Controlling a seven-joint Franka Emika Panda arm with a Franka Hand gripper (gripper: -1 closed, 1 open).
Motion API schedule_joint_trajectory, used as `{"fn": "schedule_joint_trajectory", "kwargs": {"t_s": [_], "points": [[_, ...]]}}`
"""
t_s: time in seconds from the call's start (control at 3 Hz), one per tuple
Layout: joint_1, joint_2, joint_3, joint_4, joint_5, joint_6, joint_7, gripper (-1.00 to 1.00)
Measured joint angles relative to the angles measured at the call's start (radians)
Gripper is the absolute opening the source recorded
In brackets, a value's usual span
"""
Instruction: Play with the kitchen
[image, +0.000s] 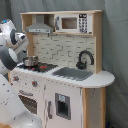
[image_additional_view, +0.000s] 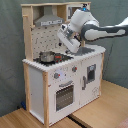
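I can't read any text, brand or number here; the keypad marks on the tall white and light-wood toy kitchen's (image: 65, 75) white microwave (image: 73, 22) are illegible to me.

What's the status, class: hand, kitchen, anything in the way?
Hand over the counter near the stovetop, holding nothing visible; open or shut unclear. Kitchen upright, oven door closed. Small pot on the burner beside the hand.
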Motion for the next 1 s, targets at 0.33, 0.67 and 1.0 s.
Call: {"fn": "schedule_joint_trajectory", "kwargs": {"t_s": [0.33,0.67,1.0], "points": [[-0.087,0.006,0.077,0.020,0.010,-0.028,0.000,1.00],[-0.160,0.006,0.140,0.040,0.019,-0.047,0.000,1.00],[-0.235,0.006,0.203,0.066,0.024,-0.063,0.000,1.00]]}}
